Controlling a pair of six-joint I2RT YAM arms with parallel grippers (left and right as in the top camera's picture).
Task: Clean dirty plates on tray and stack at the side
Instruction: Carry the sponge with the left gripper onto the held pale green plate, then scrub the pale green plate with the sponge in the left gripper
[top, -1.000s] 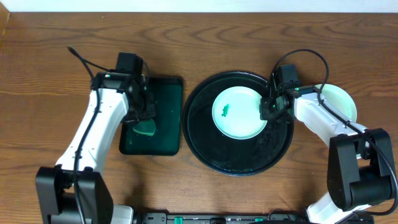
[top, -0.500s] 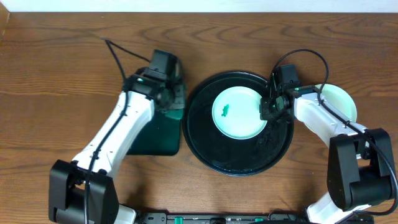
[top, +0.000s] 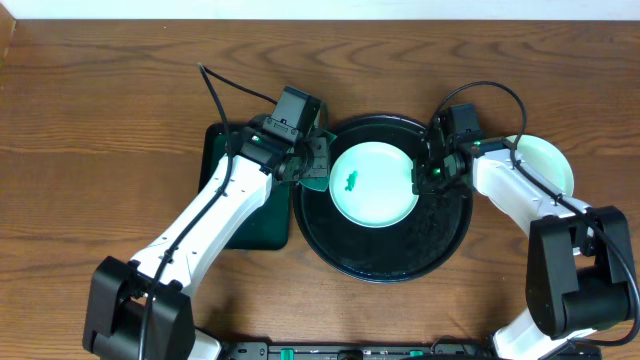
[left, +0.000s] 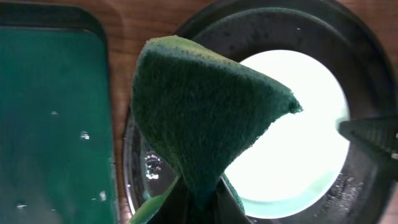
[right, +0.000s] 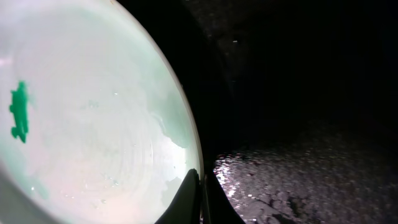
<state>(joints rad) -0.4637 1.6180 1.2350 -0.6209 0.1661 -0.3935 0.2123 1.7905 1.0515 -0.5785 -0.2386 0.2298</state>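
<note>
Now that my left end effector (top: 309, 166), clenching the sponge (left: 205, 118), has swung to the plate (top: 375, 195) at nine o'clock, with the right end effector (right: 200, 191) pinching its rim, I scrub.

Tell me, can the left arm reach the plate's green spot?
Probably yes: the left hand, holding the sponge, hovers beside the plate, with nothing between it and the green spot.

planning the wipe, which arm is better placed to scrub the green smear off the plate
Left: the left gripper holds the green sponge at the plate's left edge, near the smear; the right gripper grips the plate's rim.
</note>
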